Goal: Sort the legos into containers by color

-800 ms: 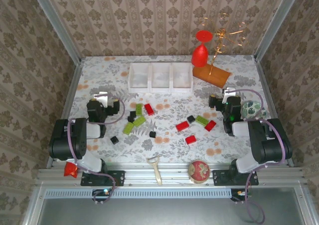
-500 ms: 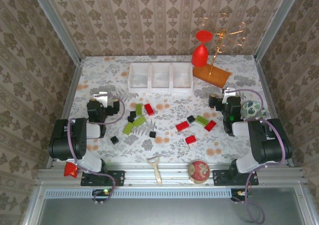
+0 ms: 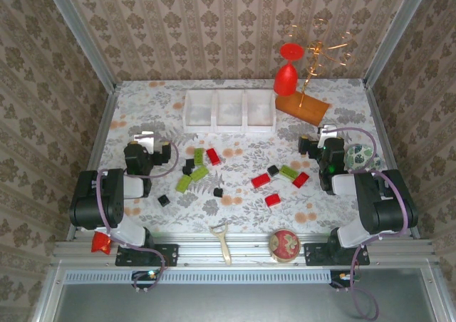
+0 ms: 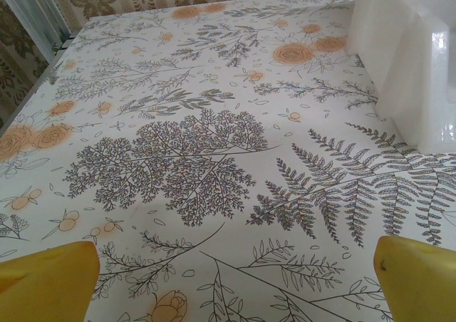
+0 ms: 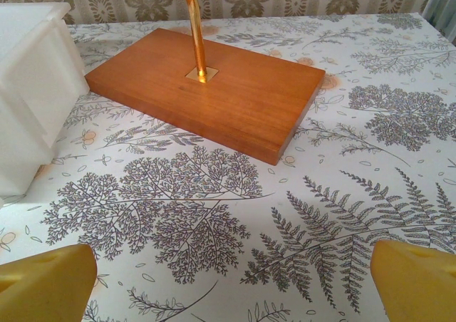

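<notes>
Three joined white containers (image 3: 229, 110) stand in a row at the back of the flowered table. The legos lie scattered in front of them: green ones (image 3: 199, 172), a red one (image 3: 213, 156) and black ones (image 3: 189, 167) on the left, and red ones (image 3: 261, 181), a green one (image 3: 288, 172) and a black one (image 3: 273, 170) on the right. My left gripper (image 3: 146, 135) rests left of the bricks, open, its yellow fingertips (image 4: 46, 283) wide apart over bare cloth, with a container (image 4: 413, 58) at its right. My right gripper (image 3: 326, 132) is open too, with nothing between its fingertips (image 5: 417, 279).
A wooden board (image 5: 214, 87) with a gold stand lies ahead of the right gripper, and a red goblet (image 3: 286, 76) hangs there. A container corner (image 5: 32, 80) is at its left. A strawberry tin (image 3: 284, 244) and a wooden-handled tool (image 3: 222, 240) lie at the near edge.
</notes>
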Controlling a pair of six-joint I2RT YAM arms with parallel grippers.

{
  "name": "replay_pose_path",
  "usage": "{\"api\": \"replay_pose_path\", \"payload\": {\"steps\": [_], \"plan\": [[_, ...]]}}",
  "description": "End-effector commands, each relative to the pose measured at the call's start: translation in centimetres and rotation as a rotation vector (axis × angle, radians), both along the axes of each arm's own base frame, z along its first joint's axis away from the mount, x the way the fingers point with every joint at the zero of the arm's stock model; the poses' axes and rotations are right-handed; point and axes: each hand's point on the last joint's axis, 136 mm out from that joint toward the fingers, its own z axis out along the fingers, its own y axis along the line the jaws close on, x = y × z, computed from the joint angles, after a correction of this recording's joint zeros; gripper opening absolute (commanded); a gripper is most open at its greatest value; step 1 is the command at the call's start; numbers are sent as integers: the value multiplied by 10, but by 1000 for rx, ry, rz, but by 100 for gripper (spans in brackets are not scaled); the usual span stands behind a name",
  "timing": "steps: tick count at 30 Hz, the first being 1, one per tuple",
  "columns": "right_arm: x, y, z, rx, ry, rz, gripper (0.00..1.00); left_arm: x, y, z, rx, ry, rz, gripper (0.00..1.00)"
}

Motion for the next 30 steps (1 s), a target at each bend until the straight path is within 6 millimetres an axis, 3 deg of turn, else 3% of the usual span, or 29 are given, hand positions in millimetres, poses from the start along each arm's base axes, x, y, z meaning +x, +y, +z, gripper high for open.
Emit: {"api": "replay_pose_path", "payload": {"steps": [1, 13, 22, 30], "plan": [[1, -4, 4, -7, -19, -28, 100, 7, 0, 14, 1, -38, 5, 100], [3, -1, 6, -8, -8, -9, 100, 6, 8, 15, -20, -43, 38, 100], [3, -11, 25, -12, 23, -67, 100, -10, 24, 40, -43, -117, 114, 100], [-17, -28, 50, 20, 35, -195, 100, -28, 27, 65, -89, -78, 177, 100]]}}
